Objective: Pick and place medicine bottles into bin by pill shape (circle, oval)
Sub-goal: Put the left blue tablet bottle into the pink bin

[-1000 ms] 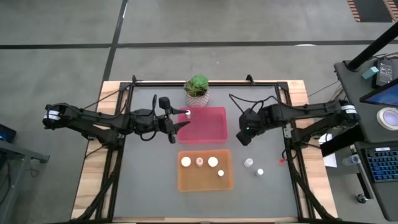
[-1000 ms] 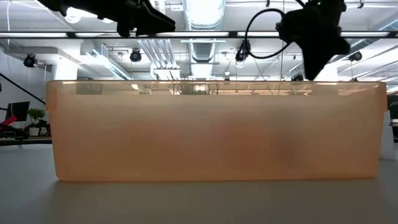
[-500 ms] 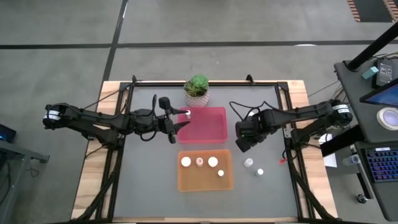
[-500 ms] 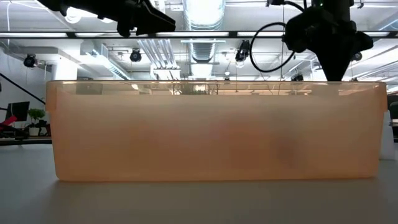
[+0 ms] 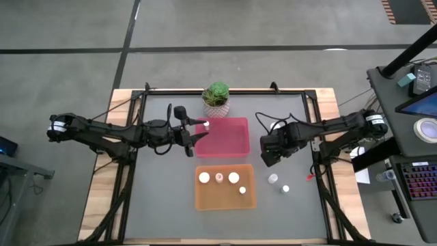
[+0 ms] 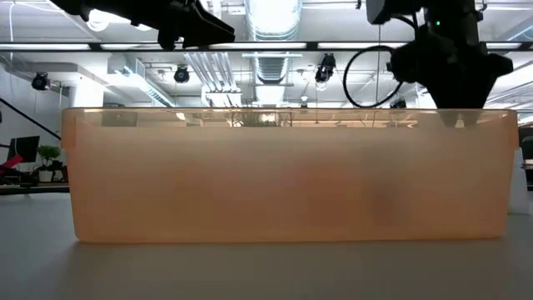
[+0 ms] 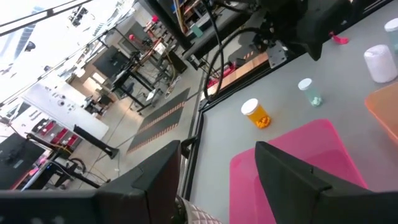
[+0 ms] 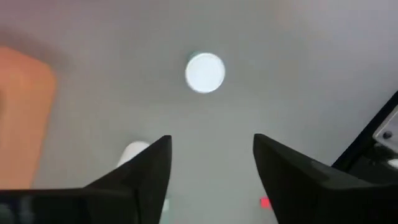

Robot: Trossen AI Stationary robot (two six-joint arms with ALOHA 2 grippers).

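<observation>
Two medicine bottles [image 5: 273, 179] [image 5: 285, 188] stand on the grey table right of the orange bin [image 5: 225, 201], which holds several more bottles [image 5: 233, 178]. The left wrist view shows an orange bottle [image 7: 256, 114] on the table beside the pink bin [image 7: 292, 168]; in the high view its white cap shows beside my right arm. My right gripper [image 5: 268, 154] points down, open, above the table between the pink bin [image 5: 229, 140] and the two loose bottles. A white cap [image 8: 205, 72] shows beyond its fingers. My left gripper [image 5: 196, 133] hangs level and open over the pink bin's left edge.
A potted plant [image 5: 216, 96] stands behind the pink bin at the table's far edge. The orange bin's near wall [image 6: 283, 179] fills the low view. A small red scrap [image 5: 308, 176] lies near the table's right edge. Bare grey table spreads left of the bins.
My right gripper has come down and slightly toward the table's near edge, rolling about its own axis. In the low view its tip, a shut point before, now stands wide: it has opened. My left arm has kept still.
</observation>
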